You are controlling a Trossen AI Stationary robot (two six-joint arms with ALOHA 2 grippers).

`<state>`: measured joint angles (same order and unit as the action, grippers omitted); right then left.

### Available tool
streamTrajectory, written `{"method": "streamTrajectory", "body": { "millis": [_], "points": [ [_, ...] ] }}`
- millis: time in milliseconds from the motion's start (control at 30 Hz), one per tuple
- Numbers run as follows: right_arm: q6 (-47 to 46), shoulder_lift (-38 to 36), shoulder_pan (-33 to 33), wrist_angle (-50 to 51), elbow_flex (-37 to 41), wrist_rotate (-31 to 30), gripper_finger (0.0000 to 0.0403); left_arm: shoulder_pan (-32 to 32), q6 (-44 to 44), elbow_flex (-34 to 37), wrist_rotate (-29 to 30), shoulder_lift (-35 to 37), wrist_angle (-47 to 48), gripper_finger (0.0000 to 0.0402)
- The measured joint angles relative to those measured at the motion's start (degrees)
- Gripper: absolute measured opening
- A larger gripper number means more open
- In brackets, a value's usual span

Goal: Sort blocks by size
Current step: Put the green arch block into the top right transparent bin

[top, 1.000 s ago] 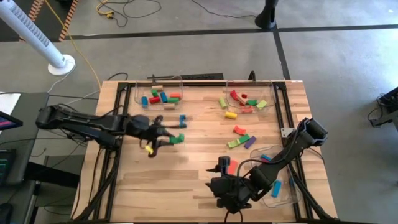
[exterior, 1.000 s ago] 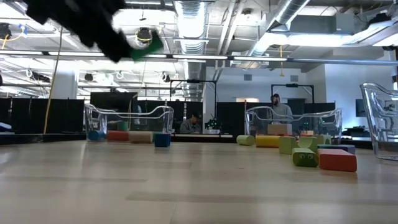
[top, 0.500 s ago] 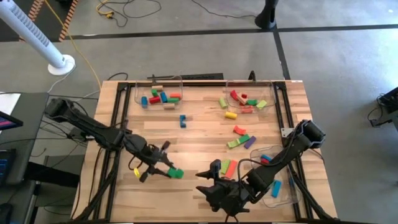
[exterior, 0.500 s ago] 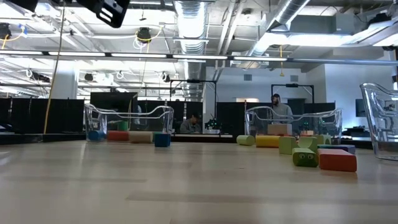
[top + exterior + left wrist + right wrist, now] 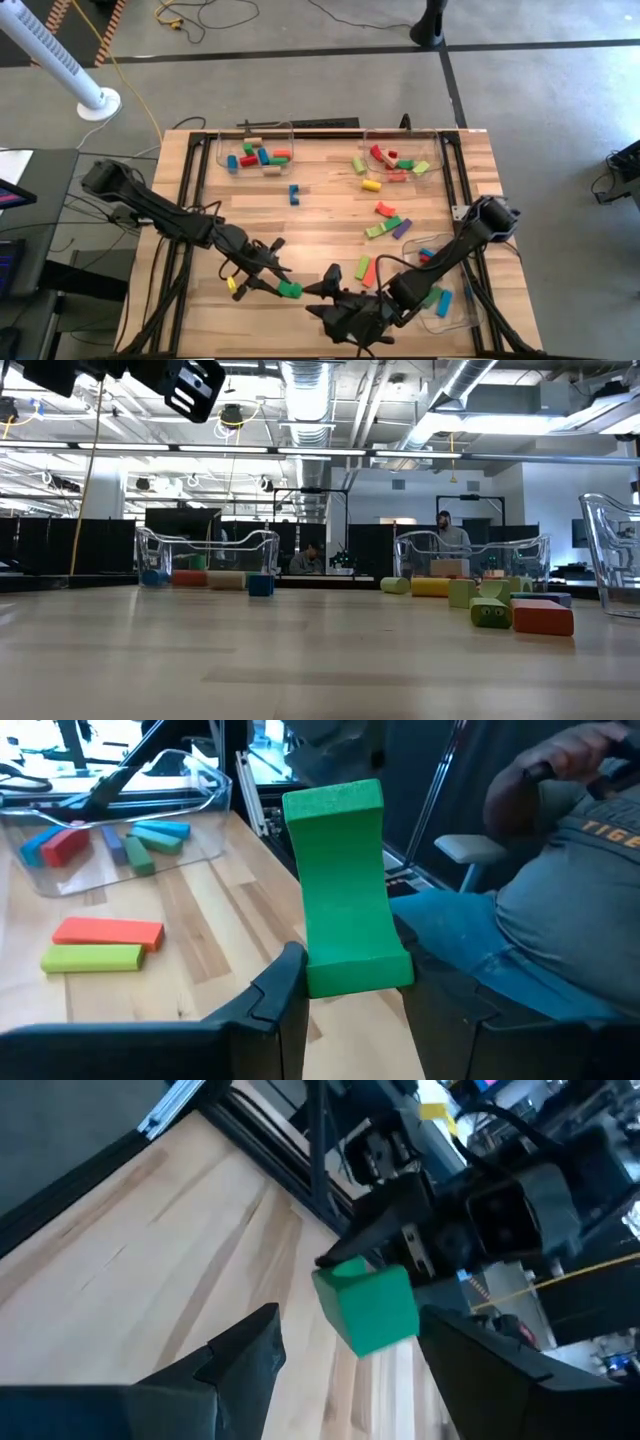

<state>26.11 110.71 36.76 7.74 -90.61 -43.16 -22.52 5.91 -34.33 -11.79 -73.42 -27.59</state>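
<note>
A green block (image 5: pixel 290 290) is being gripped by the left gripper (image 5: pixel 277 287), jaws closed on it, above the counter (image 5: pixel 320 225) near its front edge. The right gripper (image 5: pixel 318 292), jaws spread wide and empty, is facing it. A seated person (image 5: pixel 560 910) is being shown by the left wrist view.
</note>
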Motion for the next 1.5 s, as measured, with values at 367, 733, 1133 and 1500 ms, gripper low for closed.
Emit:
{"method": "streamTrajectory", "body": {
  "millis": [367,733,1133,1500],
  "points": [
    [1.4,0.7,-2.0,-1.7,0.0,4.3,0.0274,0.0,2.1,0.0,0.1,-0.8,-1.3,0.0127],
    [2.4,1.0,-3.3,-4.1,0.0,9.2,0.0274,0.0,2.5,0.0,0.2,-0.8,-1.3,0.0127],
    [3.7,2.6,-3.9,-6.7,-0.1,9.5,0.0274,0.0,2.5,0.2,0.4,-0.9,0.3,0.0127],
    [7.5,2.6,-1.9,-6.8,-0.5,5.7,0.0282,0.0,2.5,-0.1,0.9,-0.8,0.0,0.0127]
  ]
}}
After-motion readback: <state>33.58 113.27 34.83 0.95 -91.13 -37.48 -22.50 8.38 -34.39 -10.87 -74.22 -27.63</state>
